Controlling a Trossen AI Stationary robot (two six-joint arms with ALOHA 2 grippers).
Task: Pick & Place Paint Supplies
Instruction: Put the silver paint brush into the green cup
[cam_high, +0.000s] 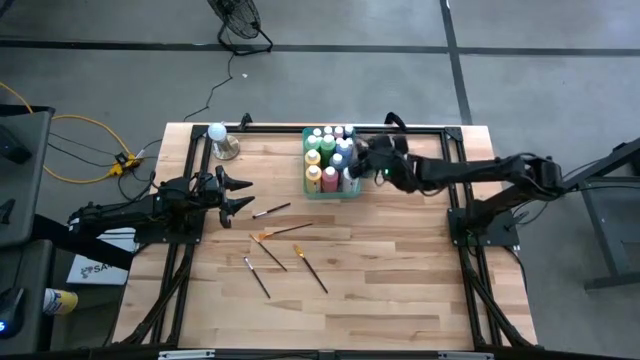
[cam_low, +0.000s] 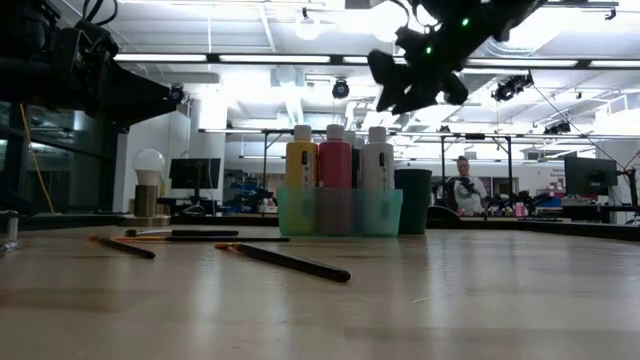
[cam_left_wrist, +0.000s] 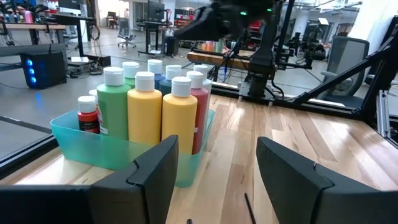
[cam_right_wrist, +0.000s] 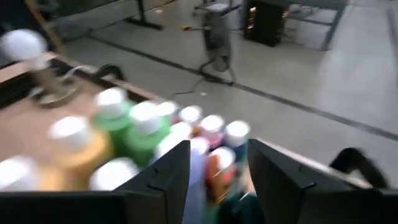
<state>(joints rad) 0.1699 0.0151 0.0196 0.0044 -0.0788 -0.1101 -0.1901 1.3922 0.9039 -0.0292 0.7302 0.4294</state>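
Observation:
Several white-capped paint bottles (cam_high: 328, 158) in yellow, green, red and other colours stand upright in a green bin (cam_high: 306, 172) at the far middle of the table. My right gripper (cam_high: 358, 165) hovers open just above the bin's right side, over the bottle caps (cam_right_wrist: 214, 127), with nothing between its fingers. Several thin paintbrushes (cam_high: 285, 231) lie flat on the wood nearer the middle. My left gripper (cam_high: 240, 192) waits open at the table's left, pointing level toward the bin (cam_left_wrist: 93, 146).
A metallic object with a white ball top (cam_high: 220, 140) stands at the far left corner. Black frame rails (cam_high: 455, 190) run along the table's left, right and far sides. Bare wood lies toward the near edge, past the brushes (cam_low: 290, 262).

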